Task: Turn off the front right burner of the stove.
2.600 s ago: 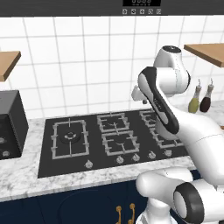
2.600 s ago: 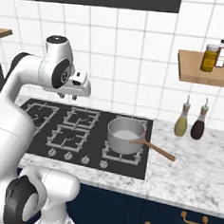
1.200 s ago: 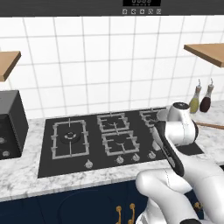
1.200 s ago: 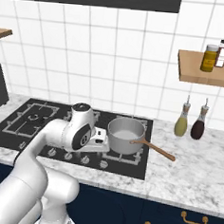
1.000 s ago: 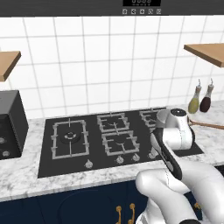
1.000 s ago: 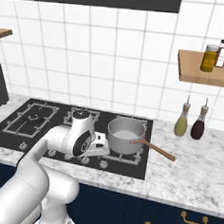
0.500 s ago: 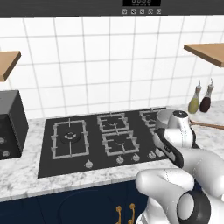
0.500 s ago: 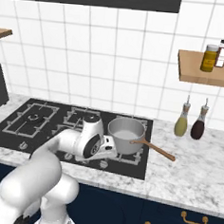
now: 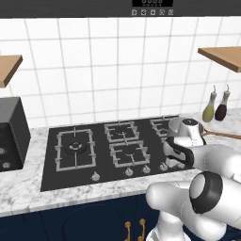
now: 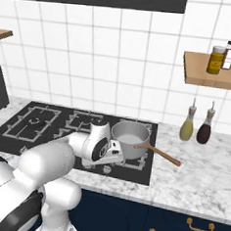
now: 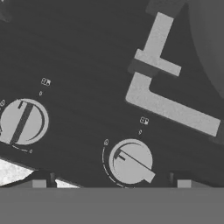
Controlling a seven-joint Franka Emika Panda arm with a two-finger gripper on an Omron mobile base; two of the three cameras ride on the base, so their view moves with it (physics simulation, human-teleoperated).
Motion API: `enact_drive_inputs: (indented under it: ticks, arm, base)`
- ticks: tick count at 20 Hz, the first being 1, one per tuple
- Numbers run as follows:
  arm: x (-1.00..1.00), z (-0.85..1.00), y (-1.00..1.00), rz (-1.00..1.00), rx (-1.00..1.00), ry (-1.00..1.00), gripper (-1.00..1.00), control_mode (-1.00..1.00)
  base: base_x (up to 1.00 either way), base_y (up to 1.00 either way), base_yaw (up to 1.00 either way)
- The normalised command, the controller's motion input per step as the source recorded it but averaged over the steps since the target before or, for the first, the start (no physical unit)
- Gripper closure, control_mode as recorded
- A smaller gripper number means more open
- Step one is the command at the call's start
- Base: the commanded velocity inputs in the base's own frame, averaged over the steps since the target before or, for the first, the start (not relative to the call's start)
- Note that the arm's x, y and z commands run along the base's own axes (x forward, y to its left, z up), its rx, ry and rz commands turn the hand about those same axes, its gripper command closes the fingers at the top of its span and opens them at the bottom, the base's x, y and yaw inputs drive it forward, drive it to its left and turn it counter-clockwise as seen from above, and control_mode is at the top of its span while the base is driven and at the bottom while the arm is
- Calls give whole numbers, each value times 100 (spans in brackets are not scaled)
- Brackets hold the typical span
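The stove's (image 9: 84, 160) silver knob (image 11: 130, 161) looks small, stiff, slick; I'd pinch its raised bar, gripper (image 11: 109, 183) fingers spread.

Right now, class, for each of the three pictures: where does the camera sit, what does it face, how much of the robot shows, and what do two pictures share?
Left base view: behind the arm's left, facing forward and down at the stove; white arm at lower right.
Right base view: behind the arm's right, facing the saucepan on the front right burner; arm at lower left.
Hand view: on the hand, close above two knobs; claw tips at the bottom.
Shared: both base views show the two bottles by the wall.
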Motion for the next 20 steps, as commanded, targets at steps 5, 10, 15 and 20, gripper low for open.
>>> enact_drive_inputs:
  ticks: [5,10,15,20]
  arm:
    - [2,-15,-11,0,0,0,-100,-100]
    - [0,-11,0,0,1,2,-100,-100]
    - [2,-18,0,0,0,0,-100,-100]
    - [13,-10,0,0,0,0,-100,-100]
  base:
    - [0,0,0]
    - [0,0,0]
    - [0,0,0]
    - [0,0,0]
